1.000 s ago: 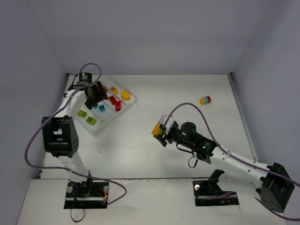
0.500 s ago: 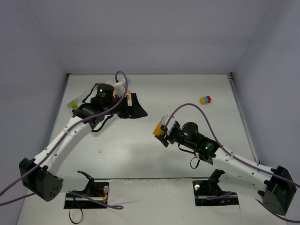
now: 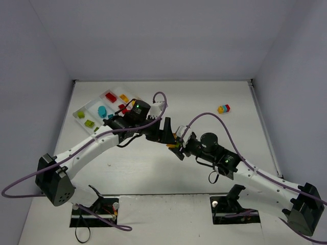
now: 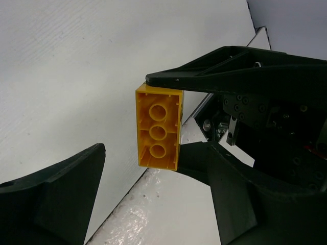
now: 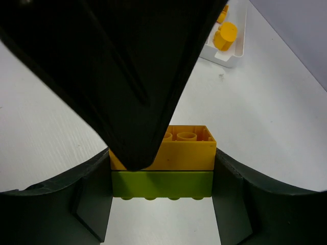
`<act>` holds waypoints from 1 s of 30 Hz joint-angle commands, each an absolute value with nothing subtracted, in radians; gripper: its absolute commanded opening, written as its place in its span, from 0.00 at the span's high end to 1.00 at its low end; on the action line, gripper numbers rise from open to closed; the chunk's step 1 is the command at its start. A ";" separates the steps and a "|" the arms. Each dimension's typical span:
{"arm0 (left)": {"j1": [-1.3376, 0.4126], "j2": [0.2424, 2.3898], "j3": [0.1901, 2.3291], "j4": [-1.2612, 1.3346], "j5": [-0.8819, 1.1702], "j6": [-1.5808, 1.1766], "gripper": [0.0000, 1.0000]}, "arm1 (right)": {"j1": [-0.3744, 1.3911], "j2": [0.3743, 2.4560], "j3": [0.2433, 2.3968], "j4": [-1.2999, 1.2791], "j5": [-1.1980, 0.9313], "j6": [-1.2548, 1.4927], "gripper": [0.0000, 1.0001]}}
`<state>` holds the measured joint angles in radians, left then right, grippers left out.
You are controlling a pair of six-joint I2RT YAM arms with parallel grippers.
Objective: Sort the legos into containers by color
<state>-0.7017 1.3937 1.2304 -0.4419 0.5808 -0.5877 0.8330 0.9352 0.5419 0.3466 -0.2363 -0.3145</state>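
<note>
Had the left claw [image 4: 148, 204] spread wide, empty, facing the yellow brick [image 4: 158, 127]. Had the right claw [image 5: 162, 173] clamped on it and the green brick [image 5: 162, 185] beneath, above the surface [image 3: 153, 173]. Best closed squarely on yellow alone, then peeled toward the tray [image 3: 76, 114] at 10 o'clock.

Wears white shells between black joint housings on left arm [image 3: 89, 145] and right arm [image 3: 258, 177]. Trails a purple cable [image 3: 204, 115] along each, looping above the table [image 3: 245, 117]. Shows a small green light [image 3: 137, 106] on one black joint of each. Ends in matte black left gripper [image 3: 166, 128] and right gripper [image 3: 178, 144], with broad wedge-shaped fingers [image 4: 56, 194]. Stands on black base plates [image 3: 94, 214] with silver screws at the table's near edge.
</note>
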 commanded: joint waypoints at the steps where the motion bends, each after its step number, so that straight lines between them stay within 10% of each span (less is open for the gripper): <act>1: -0.732 1.403 1.289 -0.374 0.597 -0.591 0.27 | 0.839 0.916 0.591 0.410 -0.252 -0.324 0.97; 5: -0.738 1.425 1.293 -0.377 0.597 -0.594 0.34 | 0.839 0.911 0.588 0.408 -0.247 -0.325 0.97; 11: -0.739 1.433 1.298 -0.354 0.620 -0.606 0.84 | 0.839 0.908 0.578 0.416 -0.238 -0.325 0.96; 14: -0.739 1.428 1.310 -0.362 0.614 -0.601 0.90 | 0.838 0.916 0.574 0.417 -0.232 -0.324 0.91; 21: -0.738 1.416 1.335 -0.399 0.609 -0.569 0.93 | 0.839 0.911 0.569 0.419 -0.198 -0.314 0.37; 30: -0.716 1.384 1.327 -0.408 0.614 -0.558 0.93 | 0.839 0.922 0.560 0.420 -0.169 -0.305 0.26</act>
<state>-0.7296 1.4391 1.2720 -0.4450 0.5957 -0.5774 0.8330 0.9249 0.5415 0.3573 -0.1940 -0.3115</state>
